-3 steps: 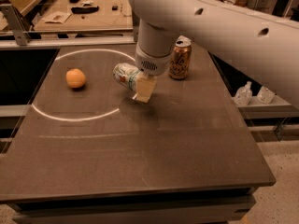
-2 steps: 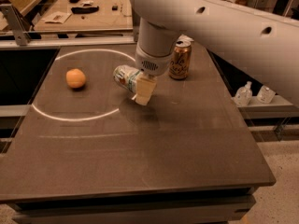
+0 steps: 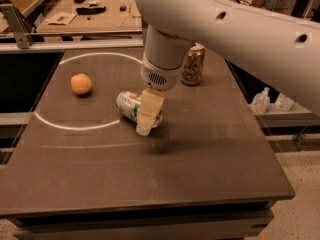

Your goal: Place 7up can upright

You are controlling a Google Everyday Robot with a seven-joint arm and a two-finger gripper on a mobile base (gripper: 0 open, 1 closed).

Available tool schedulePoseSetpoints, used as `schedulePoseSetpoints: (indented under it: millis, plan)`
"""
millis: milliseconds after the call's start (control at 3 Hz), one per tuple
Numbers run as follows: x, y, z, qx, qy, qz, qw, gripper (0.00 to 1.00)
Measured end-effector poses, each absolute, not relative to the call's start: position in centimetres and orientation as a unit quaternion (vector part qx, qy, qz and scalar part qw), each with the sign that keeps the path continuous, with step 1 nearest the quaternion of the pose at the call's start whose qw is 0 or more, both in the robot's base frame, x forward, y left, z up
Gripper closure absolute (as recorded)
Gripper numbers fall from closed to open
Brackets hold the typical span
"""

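The white arm's two-finger gripper (image 3: 149,118) is open just over the silvery-white, green-banded aluminium 7up can (image 3: 129,105), mid-table on the dark rectangular tabletop (image 3: 200,174). It should lift slightly, then rotate until 1 shiny end sits flat. The can lies sideways, long axis horizontal, back-left to front-right

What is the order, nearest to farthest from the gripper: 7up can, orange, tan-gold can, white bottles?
1. 7up can, on its side, right at the gripper over mid-table.
2. Orange, left, and tan-gold can, behind right: too close to call.
3. White bottles, beyond the table's right edge.
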State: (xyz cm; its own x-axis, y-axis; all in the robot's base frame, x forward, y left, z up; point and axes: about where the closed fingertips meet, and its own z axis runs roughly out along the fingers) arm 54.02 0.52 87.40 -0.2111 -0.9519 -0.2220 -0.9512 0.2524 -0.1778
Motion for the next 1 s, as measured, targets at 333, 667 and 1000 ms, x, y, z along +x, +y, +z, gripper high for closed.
schedulePoseSetpoints:
  millis: [333,667,1000]
  plan:
    - [53.83,0.48,87.46,-0.608,0.780,0.003,0.145,0.00]
    - [54.53,-0.31,88.03,-0.590,0.794,0.011,0.147,0.00]
    - [54.57,-0.34,88.06,-0.590,0.794,0.011,0.147,0.00]
